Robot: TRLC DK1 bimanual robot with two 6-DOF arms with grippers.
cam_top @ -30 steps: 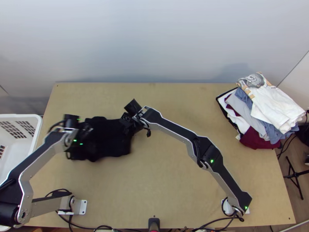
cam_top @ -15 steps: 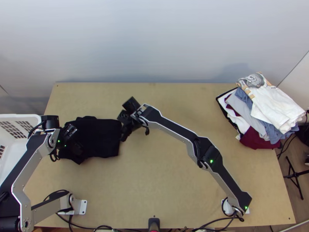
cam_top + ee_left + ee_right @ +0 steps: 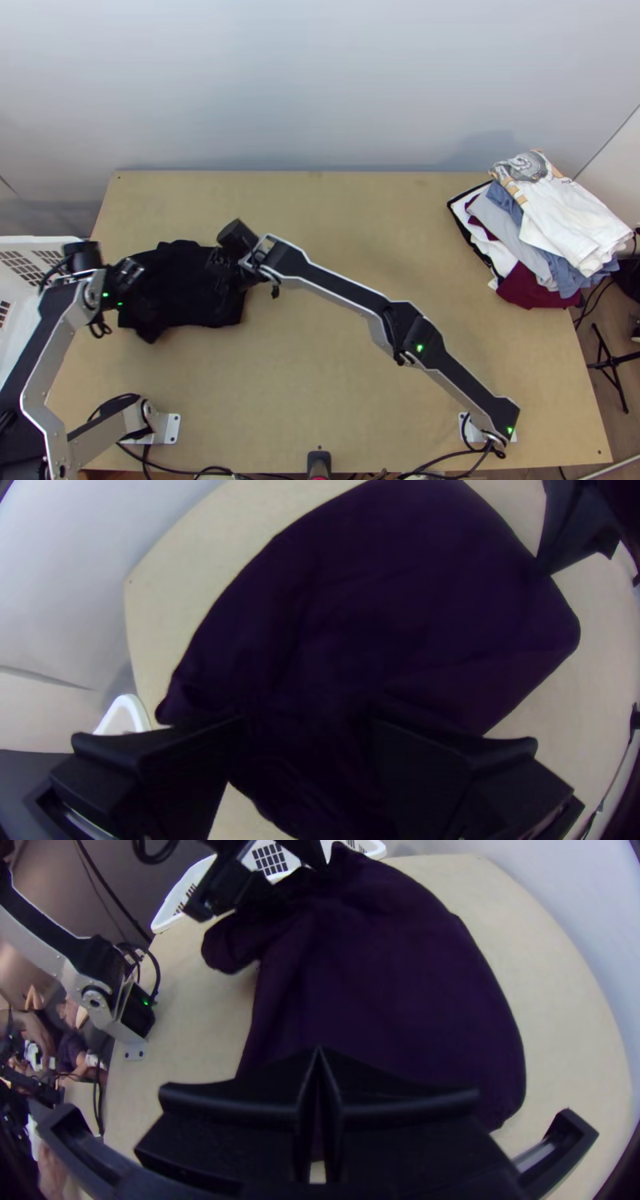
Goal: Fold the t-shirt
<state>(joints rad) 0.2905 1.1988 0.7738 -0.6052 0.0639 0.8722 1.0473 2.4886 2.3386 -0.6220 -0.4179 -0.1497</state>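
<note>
Your black fabric t-shirt (image 3: 400, 987) lies rumpled; likely straightening; left black flat-fingered gripper (image 3: 307, 730) wide, empty; right black flat-fingered gripper (image 3: 319, 1052) closed (cloth hold unclear); next, smooth before folding.

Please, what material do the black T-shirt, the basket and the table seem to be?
Black T-shirt: soft, matte knit, probably cotton; it creases gently.
Basket: smooth white plastic, likely moulded, judging by its rounded rim and regular openings.
Table: light wood or wood-based board, with an even, dull tan surface.
</note>
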